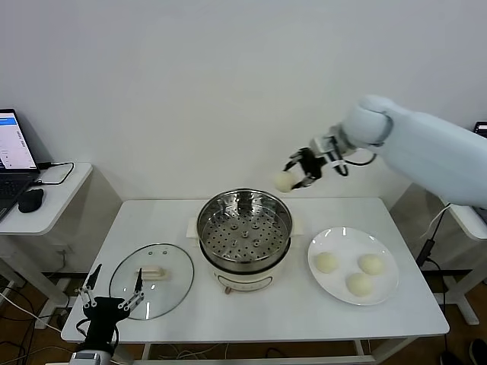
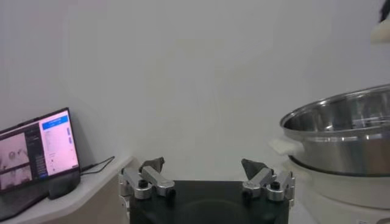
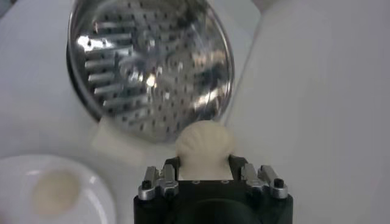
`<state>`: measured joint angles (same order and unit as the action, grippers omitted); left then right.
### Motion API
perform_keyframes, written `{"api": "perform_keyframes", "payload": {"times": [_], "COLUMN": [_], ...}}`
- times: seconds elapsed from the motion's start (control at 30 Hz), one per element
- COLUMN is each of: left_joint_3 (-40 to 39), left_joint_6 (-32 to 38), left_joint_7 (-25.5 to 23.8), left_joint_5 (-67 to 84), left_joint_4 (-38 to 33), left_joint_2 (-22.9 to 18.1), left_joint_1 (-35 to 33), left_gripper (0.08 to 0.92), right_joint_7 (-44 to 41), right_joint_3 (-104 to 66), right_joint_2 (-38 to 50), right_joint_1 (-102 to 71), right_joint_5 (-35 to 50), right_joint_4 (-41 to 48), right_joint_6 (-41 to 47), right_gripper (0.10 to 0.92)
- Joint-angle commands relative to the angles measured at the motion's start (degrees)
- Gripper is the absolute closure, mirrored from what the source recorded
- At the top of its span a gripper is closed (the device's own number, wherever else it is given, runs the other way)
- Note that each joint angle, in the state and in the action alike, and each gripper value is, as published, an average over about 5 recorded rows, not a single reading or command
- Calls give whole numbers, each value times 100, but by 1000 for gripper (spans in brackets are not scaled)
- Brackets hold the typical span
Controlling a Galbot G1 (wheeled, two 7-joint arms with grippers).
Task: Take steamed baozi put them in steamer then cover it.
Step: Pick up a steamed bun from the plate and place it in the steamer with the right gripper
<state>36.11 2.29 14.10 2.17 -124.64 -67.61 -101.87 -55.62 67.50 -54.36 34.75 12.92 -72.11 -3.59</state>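
Right gripper (image 1: 298,173) clamped on one bun (image 1: 284,181), held in the air above the steamer (image 1: 244,230) rim, frame centre. Left gripper (image 1: 112,295) lower left, fingers wide, beside lid (image 1: 151,280). Three buns (image 1: 359,284) on plate (image 1: 353,265), right.

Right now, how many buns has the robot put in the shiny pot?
None are in yet: the round shiny steel steamer shows only its bare perforated tray. In hand: the right gripper is shut on one small cream-white bun, held above the steamer's far rim. Left to do: three buns wait on the white plate, and the clear glass lid lies on the table beside the open left gripper.
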Motion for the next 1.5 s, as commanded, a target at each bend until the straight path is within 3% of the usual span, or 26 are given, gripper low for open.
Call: {"api": "perform_keyframes", "payload": {"times": [0.03, 0.33, 0.63, 1.0, 1.13, 1.27, 1.37, 1.5], "left_joint_3": [81, 131, 106, 88, 87, 94, 103, 122], "left_joint_6": [2, -5, -21, -20, -12, -13, -18, -23], "left_joint_7": [-1, -13, -34, -39, -30, -23, -24, -24], "left_joint_5": [6, 22, 26, 40, 45, 42, 38, 30], "left_joint_4": [26, 77, 122, 152, 157, 116, 73, -13], "left_joint_2": [-40, -84, -55, -64, -85, -109, -119, -129], "left_joint_1": [26, 88, 159, 178, 170, 149, 127, 69], "left_gripper": [177, 177, 177, 177, 177, 177, 177, 177], "right_joint_7": [214, 317, 479, 723, 803, 803, 702, 257], "right_joint_3": [622, 528, 188, -82, -108, -83, 33, 407], "right_joint_2": [-1730, -2159, -2368, -2587, -2593, -2530, -2396, -1904], "right_joint_1": [-118, -612, -1125, -1269, -1261, -1136, -879, -254], "right_joint_5": [-571, -1895, -2979, -3724, -3711, -3477, -2894, -1598], "right_joint_4": [918, 1815, 2449, 2869, 2870, 2736, 2459, 1435], "right_joint_6": [-1510, -2618, -3120, -3490, -3554, -3496, -3207, -1900], "right_gripper": [499, 492, 491, 490, 466, 372, 286, 213]}}
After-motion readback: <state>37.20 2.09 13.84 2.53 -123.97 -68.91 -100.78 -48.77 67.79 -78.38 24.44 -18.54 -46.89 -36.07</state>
